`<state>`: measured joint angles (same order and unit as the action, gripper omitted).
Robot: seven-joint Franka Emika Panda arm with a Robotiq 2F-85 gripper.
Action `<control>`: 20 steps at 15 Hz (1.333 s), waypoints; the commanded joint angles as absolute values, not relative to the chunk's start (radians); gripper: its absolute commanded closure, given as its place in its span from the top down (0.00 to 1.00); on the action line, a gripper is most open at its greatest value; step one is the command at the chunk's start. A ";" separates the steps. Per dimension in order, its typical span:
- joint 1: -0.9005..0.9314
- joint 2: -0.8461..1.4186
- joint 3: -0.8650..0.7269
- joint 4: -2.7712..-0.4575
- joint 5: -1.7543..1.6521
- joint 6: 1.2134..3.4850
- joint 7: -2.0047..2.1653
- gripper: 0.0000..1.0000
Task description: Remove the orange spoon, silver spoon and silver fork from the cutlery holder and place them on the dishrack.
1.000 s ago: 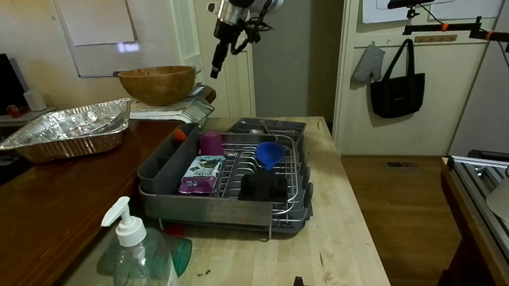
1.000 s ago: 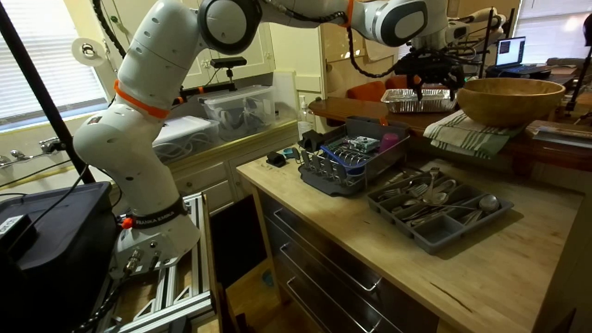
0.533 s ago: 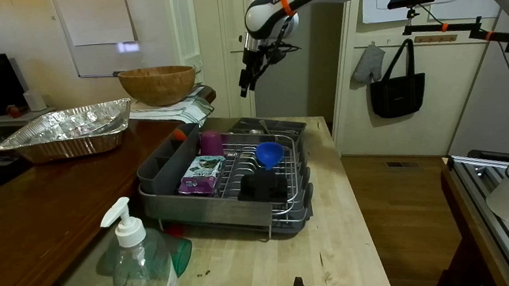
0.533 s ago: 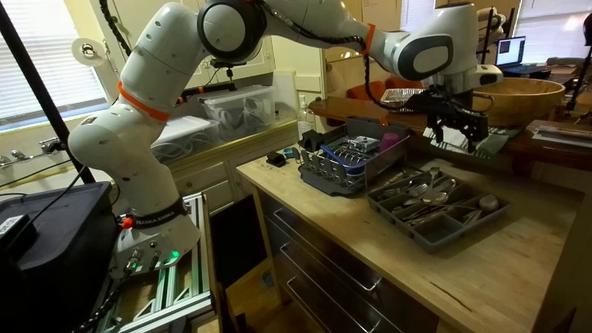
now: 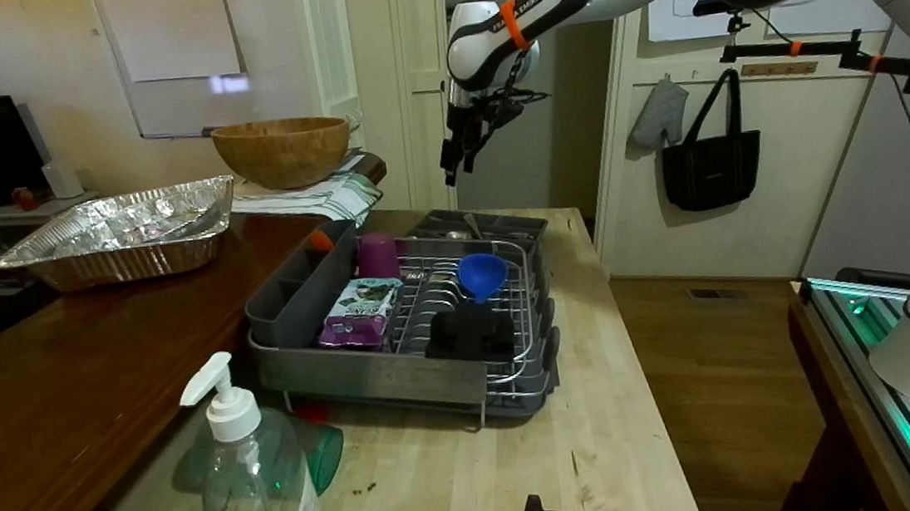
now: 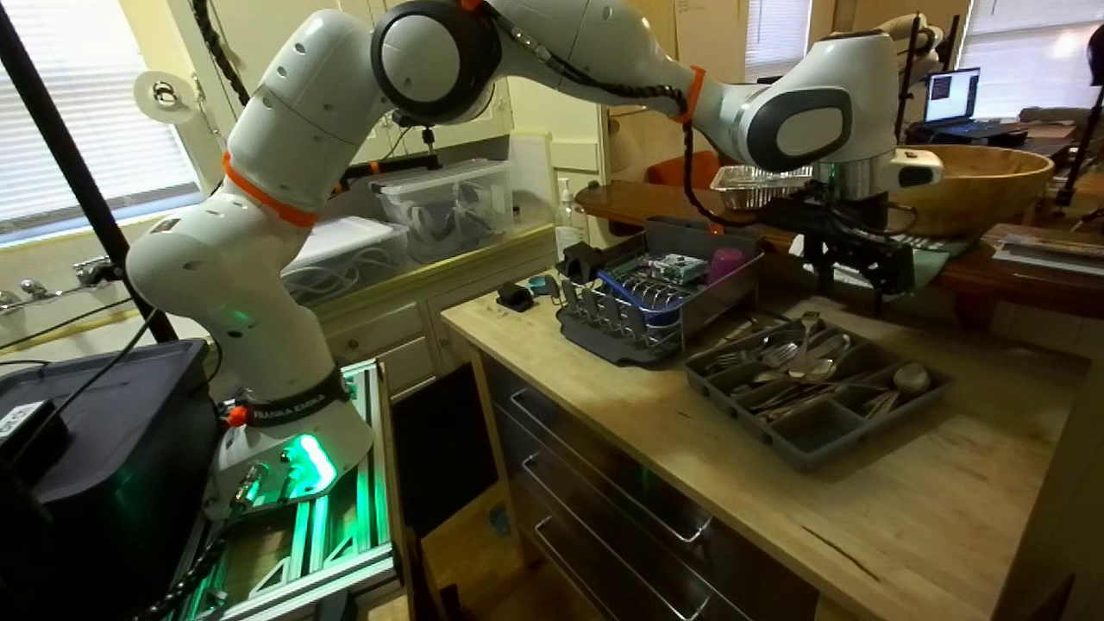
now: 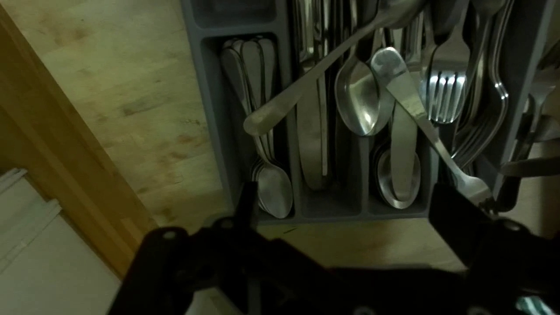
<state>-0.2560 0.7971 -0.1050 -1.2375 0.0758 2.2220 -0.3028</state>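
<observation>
Wrist view: our gripper (image 7: 345, 205) gapes wide, holding nothing. Below and ahead, a silver fork (image 7: 418, 109) slants across the cutlery tray (image 7: 332, 205), tines nearest; we'd likely rotate to straddle it. The orange spoon (image 5: 322, 240) is well apart, in the caddy (image 5: 274, 327) on the dishrack (image 5: 366, 372).

Dishrack (image 5: 383, 373) in both exterior views, from different sides, wrist view nearest — dim, seemingly facing down

Kitchen, dishrack (image 5: 375, 377) on wooden counter (image 5: 588, 426), hanging oven mitt (image 5: 660, 113), cabinets (image 6: 379, 338)
</observation>
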 commanded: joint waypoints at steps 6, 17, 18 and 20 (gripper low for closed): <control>-0.197 0.869 -0.196 -1.201 0.035 2.184 0.188 1.00; -0.144 0.921 -0.259 -1.218 0.033 2.178 0.493 1.00; -0.152 0.924 -0.248 -1.213 0.052 2.164 0.508 1.00; -0.151 0.931 -0.251 -1.212 0.065 2.164 0.568 1.00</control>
